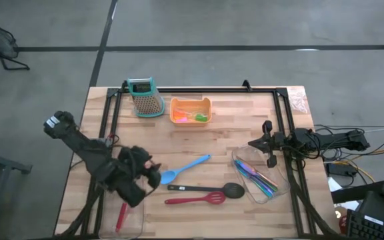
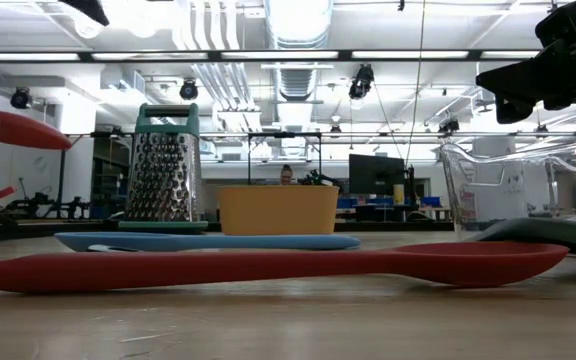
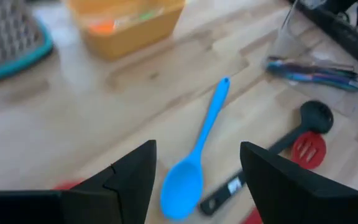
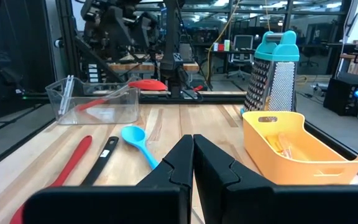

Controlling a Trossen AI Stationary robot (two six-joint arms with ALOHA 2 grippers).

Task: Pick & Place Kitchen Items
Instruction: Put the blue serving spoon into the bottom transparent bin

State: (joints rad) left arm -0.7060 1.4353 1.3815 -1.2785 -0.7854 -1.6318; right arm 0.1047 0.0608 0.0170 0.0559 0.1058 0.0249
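The left gripper [image 1: 153, 175] hangs with its fingers [image 3: 132, 180] spread wide and empty, high up near the bowl end of the blue spoon [image 1: 184, 168], which lies slantwise on the wooden table [image 1: 225, 133]. Just beyond it lie the black spoon [image 1: 209, 190] and the red slotted spatula [image 1: 195, 199], side by side. A red spoon [image 1: 121, 217] sits in the clear bin [image 1: 129, 220] under the left arm. The right gripper [image 1: 253, 143] hovers near the table's right edge, fingers [image 4: 166, 168] pressed together and holding nothing. Beside it, a second clear bin [image 1: 282, 183] holds the thin blue-handled cutlery [image 1: 259, 179]. At the far side stand the orange tray [image 1: 175, 113] with the tiny coloured pieces [image 1: 195, 117] inside and, just beside it, the teal-topped grater [image 1: 145, 97]
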